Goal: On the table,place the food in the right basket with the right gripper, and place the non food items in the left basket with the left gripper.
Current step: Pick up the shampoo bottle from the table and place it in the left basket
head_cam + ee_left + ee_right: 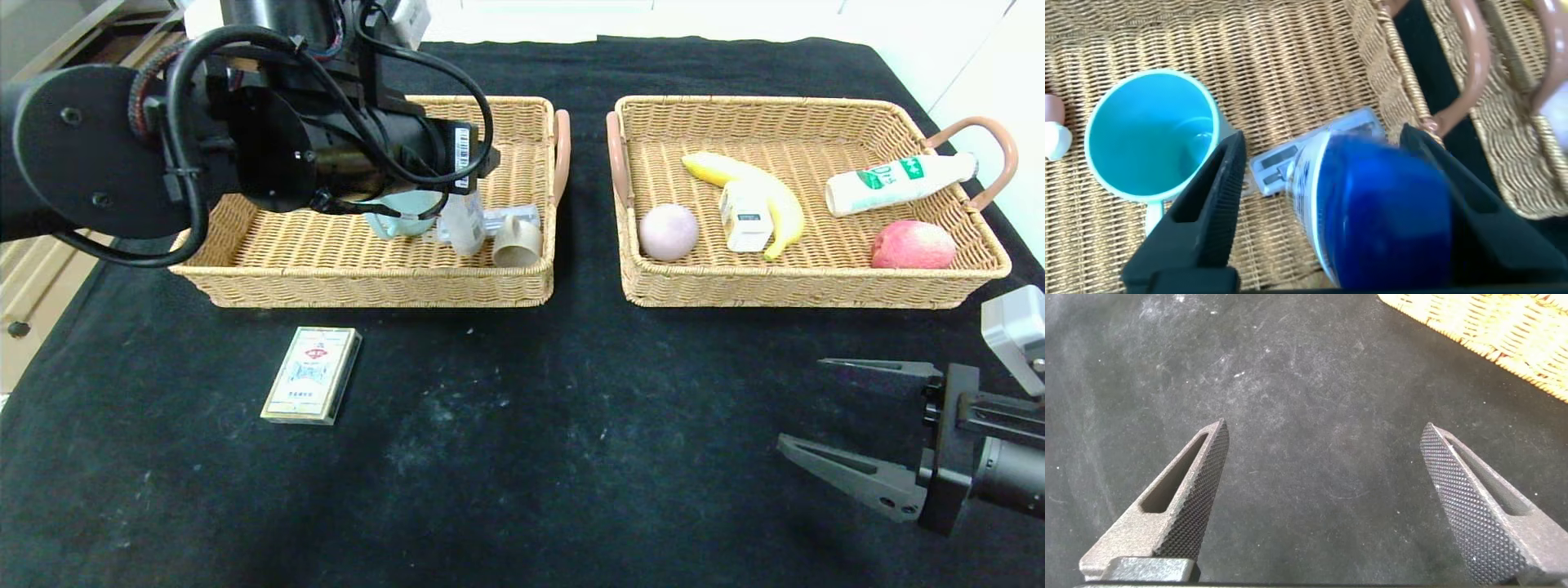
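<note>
My left gripper is over the left basket with its jaws wide apart. A clear bottle with a blue end sits tilted between them, with a gap beside one finger; it also shows in the head view. A teal cup, a clear blister pack and a tan roll lie in this basket. A playing card box lies on the table in front of it. My right gripper is open and empty over the bare cloth at the front right.
The right basket holds a banana, a pale round fruit, a small white carton, a white and green bottle and a red apple. Black cloth covers the table.
</note>
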Motion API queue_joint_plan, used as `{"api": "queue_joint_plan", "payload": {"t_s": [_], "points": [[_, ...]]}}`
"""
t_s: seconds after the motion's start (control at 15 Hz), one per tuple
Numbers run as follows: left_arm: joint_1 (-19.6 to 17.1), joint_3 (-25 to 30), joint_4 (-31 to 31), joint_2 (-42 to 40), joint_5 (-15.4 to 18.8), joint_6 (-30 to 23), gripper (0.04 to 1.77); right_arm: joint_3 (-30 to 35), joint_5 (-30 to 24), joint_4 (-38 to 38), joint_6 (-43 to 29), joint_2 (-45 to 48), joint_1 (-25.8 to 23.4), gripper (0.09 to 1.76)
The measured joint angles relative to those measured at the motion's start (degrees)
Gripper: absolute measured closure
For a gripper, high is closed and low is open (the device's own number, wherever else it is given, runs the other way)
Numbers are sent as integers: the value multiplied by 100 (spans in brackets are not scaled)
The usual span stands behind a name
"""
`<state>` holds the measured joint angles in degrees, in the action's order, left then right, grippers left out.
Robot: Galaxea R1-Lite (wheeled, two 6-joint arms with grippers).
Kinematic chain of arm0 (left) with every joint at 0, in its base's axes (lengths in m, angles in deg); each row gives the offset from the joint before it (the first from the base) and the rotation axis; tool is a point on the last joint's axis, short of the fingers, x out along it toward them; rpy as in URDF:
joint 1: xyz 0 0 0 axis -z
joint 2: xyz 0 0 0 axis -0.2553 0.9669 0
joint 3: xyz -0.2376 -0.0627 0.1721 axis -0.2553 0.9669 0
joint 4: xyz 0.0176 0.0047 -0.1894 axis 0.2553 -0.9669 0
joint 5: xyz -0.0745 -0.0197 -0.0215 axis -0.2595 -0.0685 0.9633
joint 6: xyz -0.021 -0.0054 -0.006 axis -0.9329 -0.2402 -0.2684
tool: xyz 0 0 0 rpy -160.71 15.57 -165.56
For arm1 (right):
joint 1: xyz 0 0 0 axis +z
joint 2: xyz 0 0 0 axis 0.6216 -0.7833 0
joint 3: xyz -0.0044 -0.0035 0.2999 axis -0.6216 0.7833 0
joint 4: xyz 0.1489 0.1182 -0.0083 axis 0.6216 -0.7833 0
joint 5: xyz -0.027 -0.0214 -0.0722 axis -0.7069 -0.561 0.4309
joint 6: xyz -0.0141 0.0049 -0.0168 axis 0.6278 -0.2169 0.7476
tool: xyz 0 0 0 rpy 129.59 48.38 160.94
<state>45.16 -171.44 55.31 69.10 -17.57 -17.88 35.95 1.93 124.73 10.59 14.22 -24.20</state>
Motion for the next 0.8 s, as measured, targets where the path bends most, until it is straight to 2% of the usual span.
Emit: {"api": "queue_joint_plan", "payload": {"t_s": [0.2, 0.47, 0.8], "points": [[130, 211, -265, -308, -20, 16, 31, 10, -2, -2, 0, 0, 12, 14], [380, 851, -718, -1029, -30, 24, 23, 29, -2, -5, 0, -6, 52, 14], [323, 1604, -1329, -1897, -37, -6, 16, 38, 0, -6, 2, -20, 69, 14]]}}
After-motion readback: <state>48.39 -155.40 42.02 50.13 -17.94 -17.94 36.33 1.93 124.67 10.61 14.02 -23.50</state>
